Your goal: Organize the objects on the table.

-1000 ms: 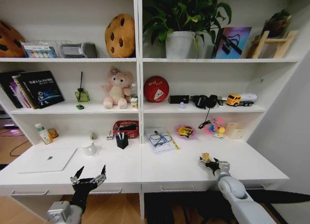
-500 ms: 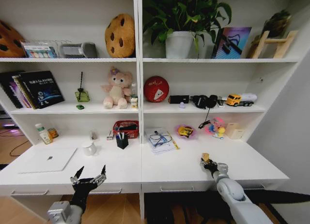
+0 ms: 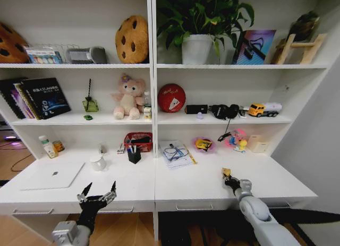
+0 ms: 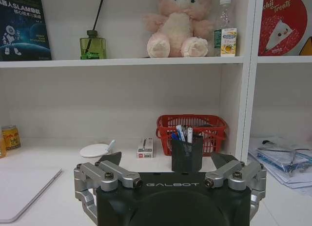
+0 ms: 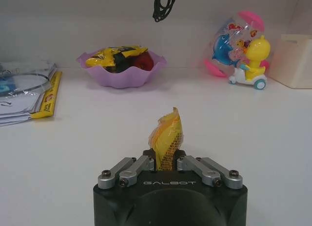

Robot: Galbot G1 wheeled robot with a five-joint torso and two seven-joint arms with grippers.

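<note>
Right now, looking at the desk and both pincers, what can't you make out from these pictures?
- Yellow crinkly wrapper: its lower end is hidden between the right pincer fingers in the right wrist view; too small to identify in the head view.
- Black mesh pen cup: its base is hidden behind the left pincer body in the left wrist view.
- Silver laptop: cut off by the left wrist view's edge.

Left gripper (image 4: pixel 170 174) fingers (image 4: pixel 108 160) spread wide — black pen cup (image 4: pixel 186 154) ahead, before red basket (image 4: pixel 191 131).

Bare table (image 3: pixel 202 185) ahead of the right pincer (image 5: pixel 166 160); purple bowl (image 5: pixel 122 75) and duck toy (image 5: pixel 248 65) well beyond.
</note>
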